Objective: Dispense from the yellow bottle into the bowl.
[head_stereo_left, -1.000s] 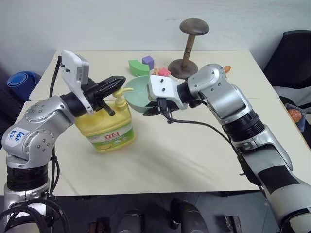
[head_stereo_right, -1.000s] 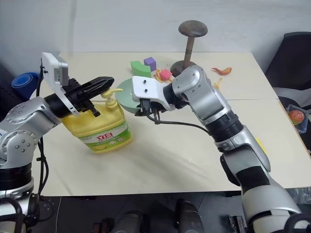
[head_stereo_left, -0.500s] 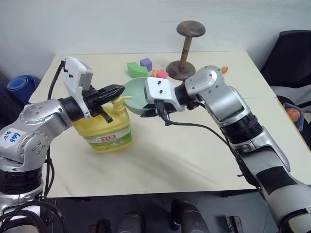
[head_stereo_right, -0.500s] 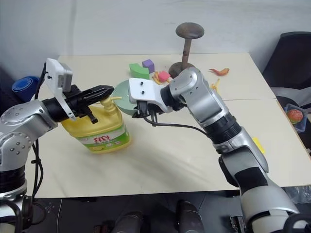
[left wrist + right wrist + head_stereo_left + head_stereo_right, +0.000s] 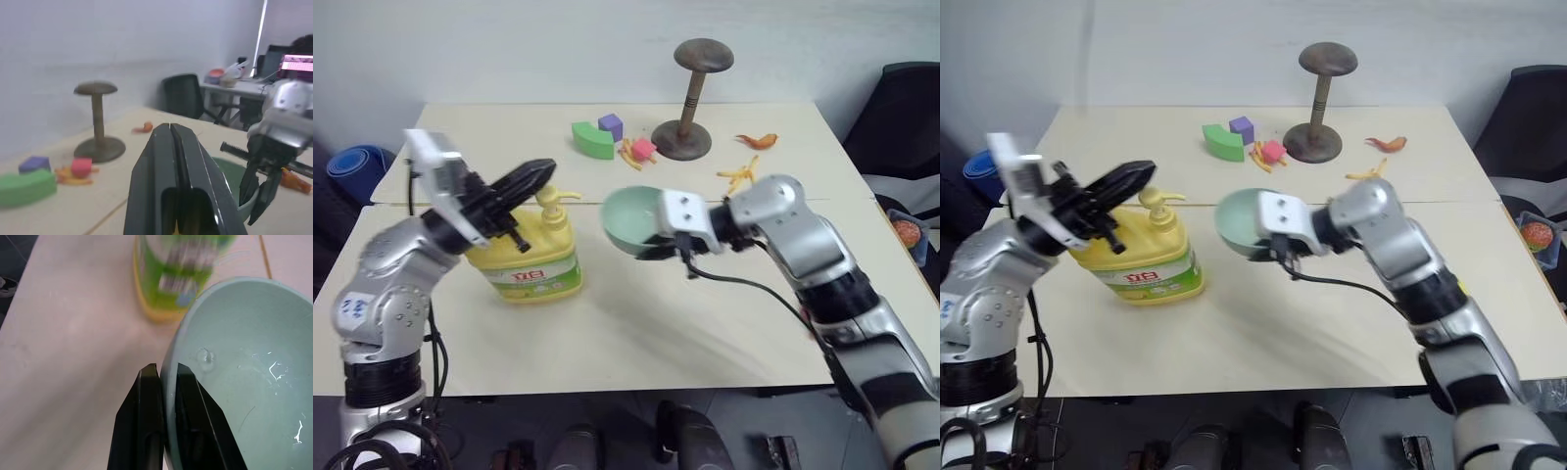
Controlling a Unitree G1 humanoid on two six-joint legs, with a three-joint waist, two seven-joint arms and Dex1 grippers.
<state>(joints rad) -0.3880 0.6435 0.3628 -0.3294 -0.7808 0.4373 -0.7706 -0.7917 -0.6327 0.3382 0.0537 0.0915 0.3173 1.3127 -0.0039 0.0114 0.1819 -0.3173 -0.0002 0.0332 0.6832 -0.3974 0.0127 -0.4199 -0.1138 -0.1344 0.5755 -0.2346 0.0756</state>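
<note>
The right pincer [image 5: 163, 377] grips the bowl [image 5: 634, 217] by its rim, tilted above the table [image 5: 636, 323], well to the right of the bottle [image 5: 527, 262]. The left pincer [image 5: 540, 173], closed and empty, hovers just left of the pump [image 5: 551, 196] and is nearer to it.

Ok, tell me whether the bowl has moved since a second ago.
Yes. The bowl, pinched at its rim by the right gripper, has come away from the yellow bottle pump toward the robot's right, leaving a gap of table between them.
</note>
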